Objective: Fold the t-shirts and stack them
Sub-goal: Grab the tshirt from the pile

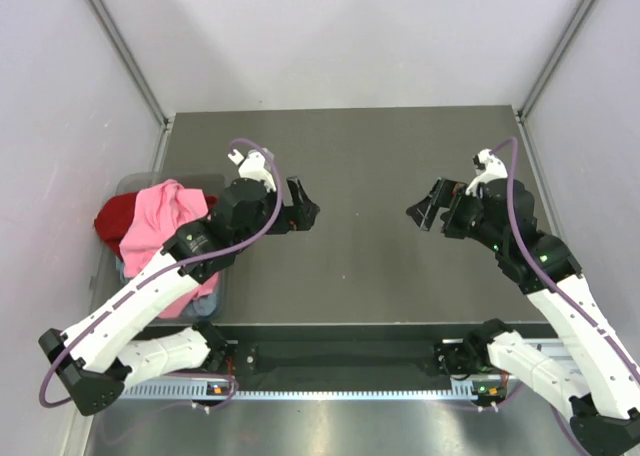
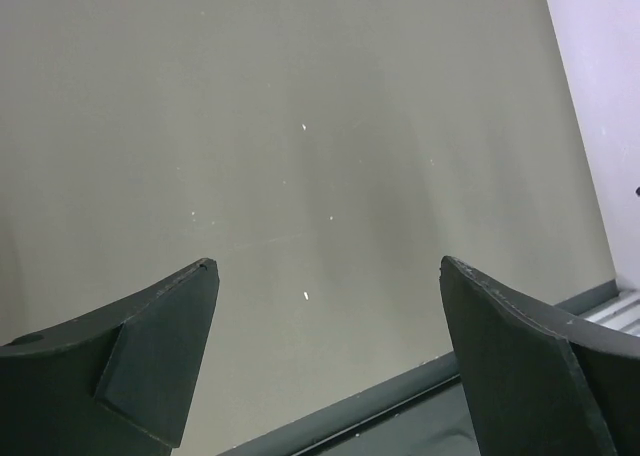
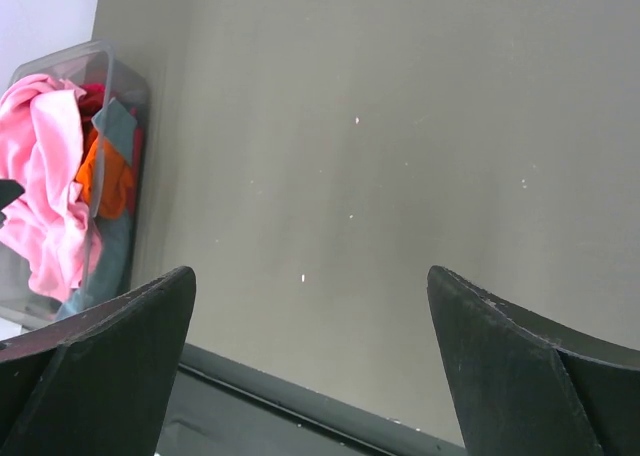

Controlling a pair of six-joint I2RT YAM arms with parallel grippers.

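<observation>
The t-shirts lie bunched in a clear plastic bin (image 1: pixel 214 181) at the table's left edge. A bright pink t-shirt (image 1: pixel 155 221) is on top, a dark red one (image 1: pixel 112 216) to its left, and grey-blue cloth (image 1: pixel 207 302) shows at the near end. In the right wrist view the pink shirt (image 3: pixel 45 191), an orange one (image 3: pixel 110 176) and a grey-blue one (image 3: pixel 112 126) fill the bin (image 3: pixel 120 61). My left gripper (image 1: pixel 307 209) is open and empty above the table, right of the bin. My right gripper (image 1: pixel 422 214) is open and empty over the table's right half.
The dark grey table (image 1: pixel 360 156) is walled in by pale panels at the back and sides. Its front edge rail (image 1: pixel 340 326) runs just ahead of the arm bases. The left wrist view shows bare table (image 2: pixel 300 126), that rail (image 2: pixel 380 406) and a pale panel.
</observation>
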